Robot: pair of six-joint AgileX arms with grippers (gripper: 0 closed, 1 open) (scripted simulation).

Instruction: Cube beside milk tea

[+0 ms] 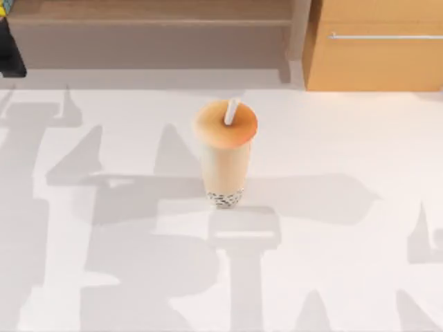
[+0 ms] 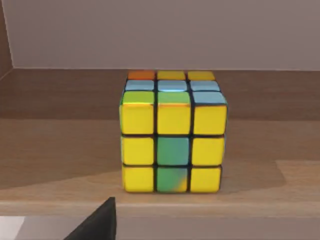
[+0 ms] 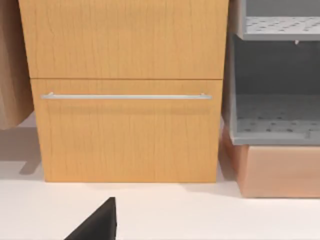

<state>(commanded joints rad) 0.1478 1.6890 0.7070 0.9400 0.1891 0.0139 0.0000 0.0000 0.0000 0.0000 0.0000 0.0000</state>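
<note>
On the wooden shelf [image 2: 60, 145] behind the milk tea [image 1: 225, 155], the cube [image 2: 172, 135] sits untouched; approach level and centred. Whether either arm's jaws are apart, I cannot tell.

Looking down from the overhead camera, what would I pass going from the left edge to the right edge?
Dark object with a yellow spot at the far left edge → wooden shelf → milk tea on the white table → wooden drawer cabinet with a metal handle.
</note>
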